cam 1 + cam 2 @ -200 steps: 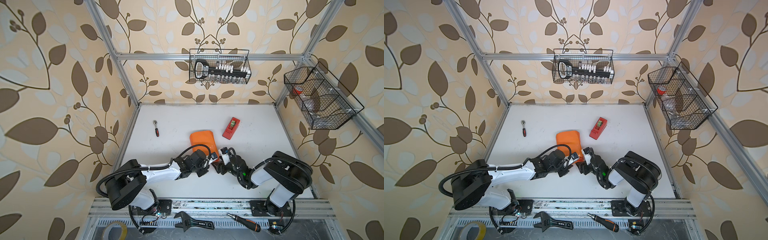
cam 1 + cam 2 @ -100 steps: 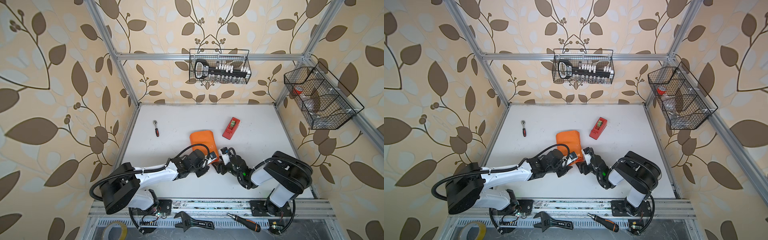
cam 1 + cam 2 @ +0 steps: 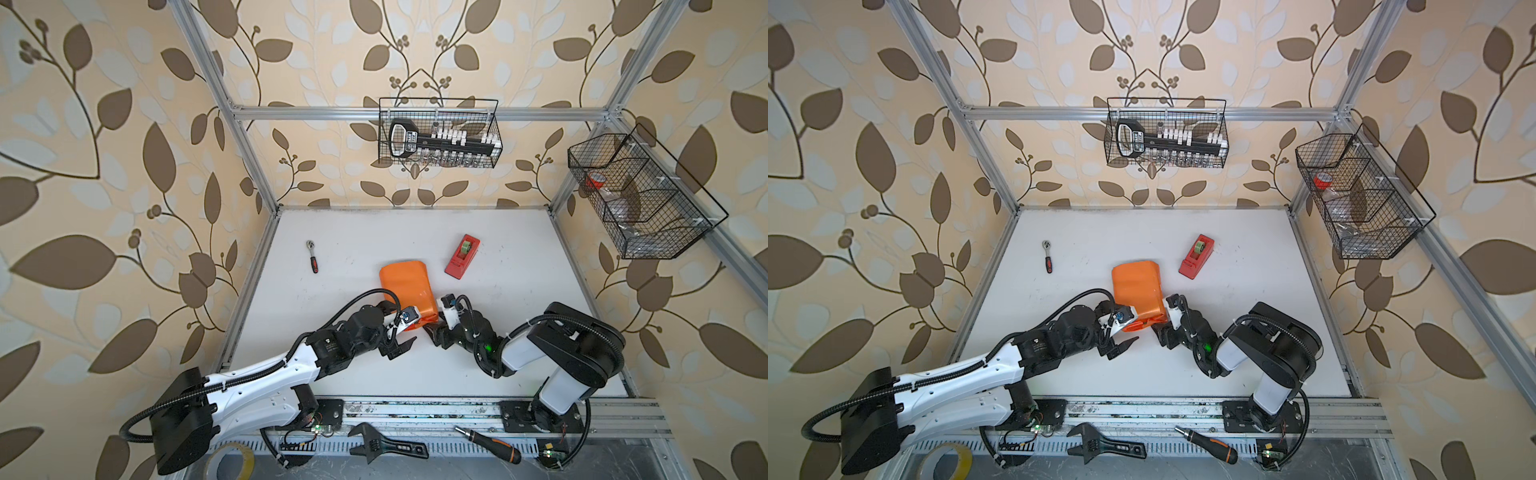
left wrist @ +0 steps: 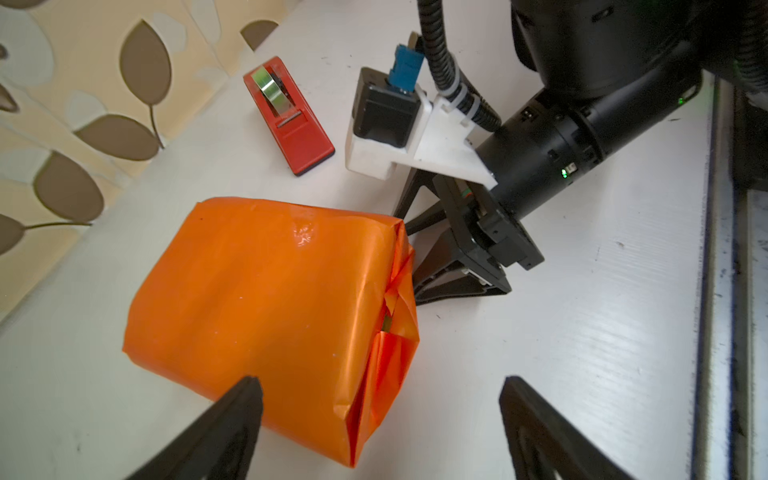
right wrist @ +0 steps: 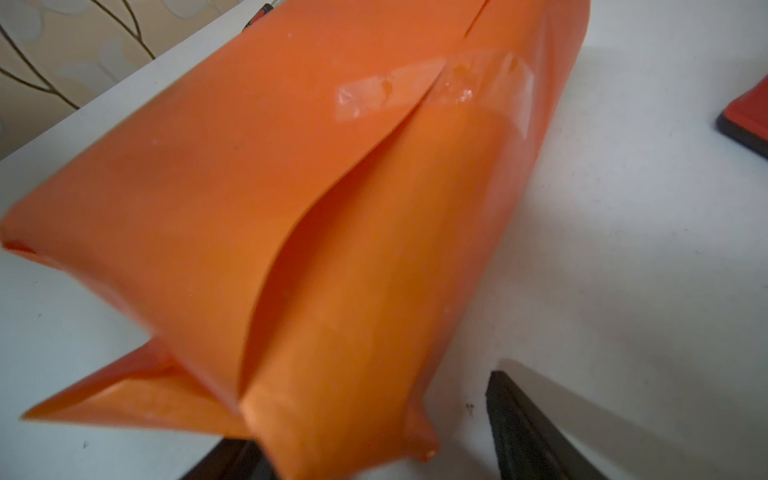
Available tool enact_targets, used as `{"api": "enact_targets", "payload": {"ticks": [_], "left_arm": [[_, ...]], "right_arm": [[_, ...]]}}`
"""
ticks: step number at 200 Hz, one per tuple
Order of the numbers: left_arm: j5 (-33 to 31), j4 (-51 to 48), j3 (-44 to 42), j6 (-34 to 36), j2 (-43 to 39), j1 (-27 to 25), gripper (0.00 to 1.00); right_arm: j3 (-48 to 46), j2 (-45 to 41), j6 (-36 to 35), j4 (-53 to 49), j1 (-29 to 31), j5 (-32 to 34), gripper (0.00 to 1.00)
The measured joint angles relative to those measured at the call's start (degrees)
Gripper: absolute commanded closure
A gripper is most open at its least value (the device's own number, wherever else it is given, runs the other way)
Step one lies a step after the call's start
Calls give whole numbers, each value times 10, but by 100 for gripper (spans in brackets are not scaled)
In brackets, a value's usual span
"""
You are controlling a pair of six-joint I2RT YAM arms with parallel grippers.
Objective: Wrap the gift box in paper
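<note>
The gift box is wrapped inside the paper (image 3: 405,286) (image 3: 1136,286), a glossy orange parcel lying mid-table. Only a green sliver (image 4: 386,323) shows through the loosely folded near end. Clear tape (image 5: 432,91) holds the long seam. My left gripper (image 3: 405,334) (image 3: 1127,336) (image 4: 380,386) stands wide open at that near end, its fingers apart from the paper. My right gripper (image 3: 432,332) (image 3: 1158,332) (image 5: 365,419) is open around the parcel's near corner. One of its fingers (image 5: 511,399) stands clear on the table and the other is half hidden under the paper.
A red tape dispenser (image 3: 462,256) (image 3: 1197,256) (image 4: 289,116) sits just behind the parcel to the right. A small ratchet (image 3: 312,257) lies at the back left. Wire baskets (image 3: 438,133) (image 3: 640,195) hang on the back and right walls. A wrench (image 3: 386,446) and screwdriver (image 3: 486,444) rest on the front rail.
My left gripper has opened wide and let go of the paper's near end, and the arm has drawn back a little. The right gripper has hardly moved.
</note>
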Motion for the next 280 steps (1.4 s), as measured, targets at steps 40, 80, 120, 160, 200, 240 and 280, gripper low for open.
{"api": "enact_targets", "payload": {"ticks": [40, 80, 120, 160, 200, 240, 280], "left_arm": [[-39, 63, -23, 72, 25, 0, 1], [-58, 131, -26, 144, 105, 12, 1], [-47, 166, -26, 185, 141, 26, 1], [-27, 192, -27, 209, 171, 30, 1], [-8, 197, -38, 217, 174, 37, 1], [-2, 216, -40, 223, 191, 41, 1], [-6, 254, -51, 225, 234, 41, 1]], "right_arm": [[1, 4, 4, 2, 0, 0, 29], [2, 9, 8, 7, 0, 0, 30], [3, 10, 10, 10, 0, 0, 31], [5, 10, 13, 11, 0, 0, 33], [6, 10, 17, 10, -2, 0, 34], [9, 10, 21, 10, -3, 0, 35], [9, 10, 24, 10, -3, 0, 36]]}}
